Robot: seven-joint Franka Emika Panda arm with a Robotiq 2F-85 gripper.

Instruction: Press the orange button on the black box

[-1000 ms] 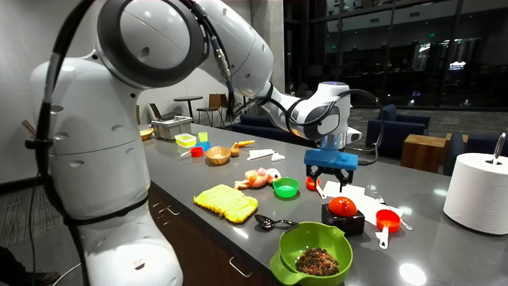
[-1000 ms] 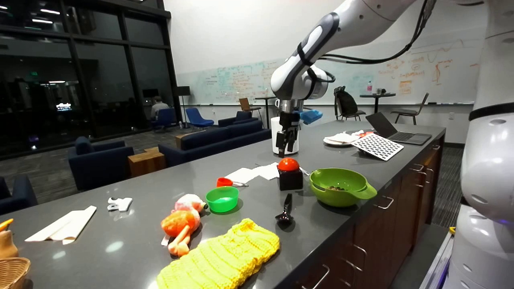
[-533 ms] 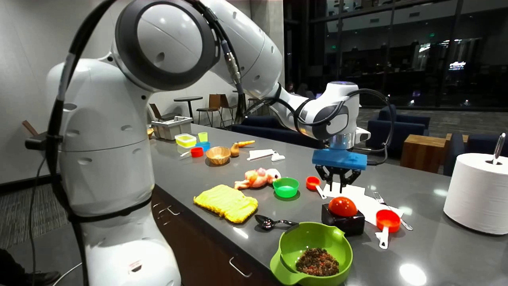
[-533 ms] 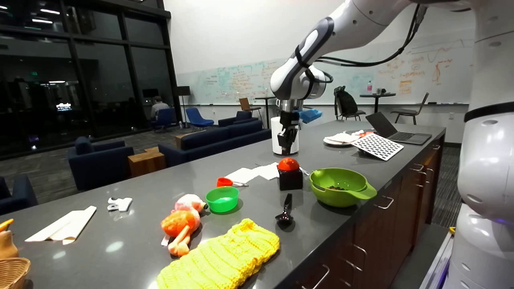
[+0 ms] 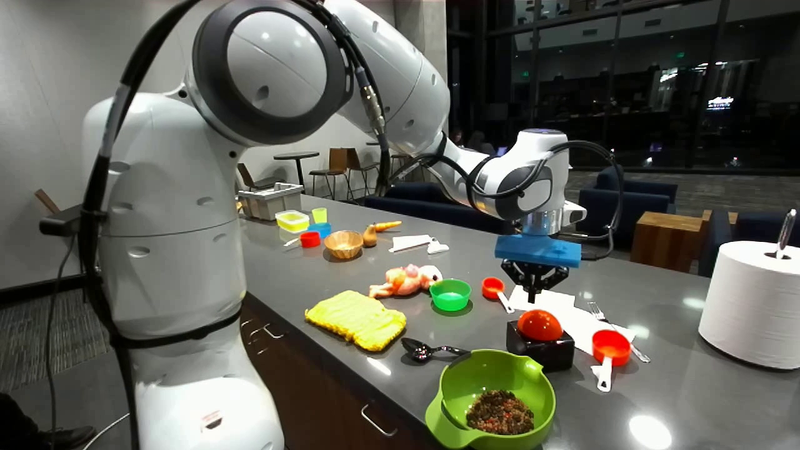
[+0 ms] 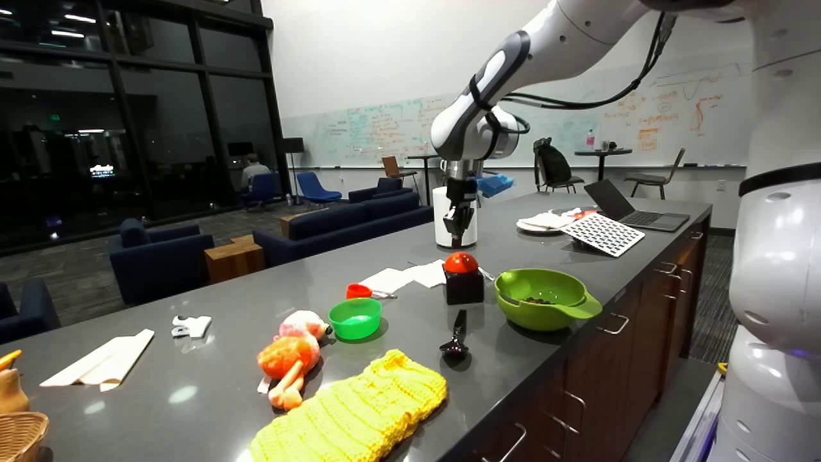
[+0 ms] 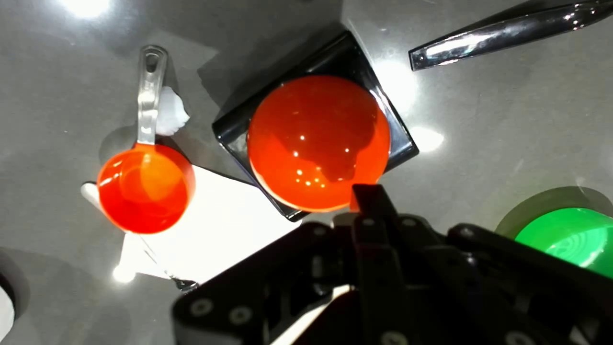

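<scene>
Wrist view was filled in its middle by a shiny, round orange-red dome button [image 7: 318, 141], which was set on top of a small, low black box [image 7: 352, 60]. Over the button's edge, the black gripper [image 7: 368, 191] could be seen, with its two fingers pressed together. In both exterior views the tips were held just above the button, with a small gap seen in between. A bright blue block [image 5: 537, 251] was carried above the fingers.

The black box was placed on a smooth grey countertop [image 6: 218, 359]. Just beside it, a big green bowl with a handle [image 6: 539, 314] was seen, and tiny brown and red bits [image 5: 500, 412] were heaped inside. Near the box, a shiny black spoon [image 6: 455, 346] was laid flat. A round red cup with a pale handle [image 7: 146, 191] was seen close by, partly over a flat white paper napkin [image 7: 225, 223].

Farther off, a small, see-through green bowl [image 6: 355, 321], a soft pink and orange toy [image 6: 292, 356] and a thick yellow knitted cloth [image 6: 359, 410] were spread out on the countertop. In an exterior view, a fat white paper roll [image 5: 747, 306] was seen standing upright
</scene>
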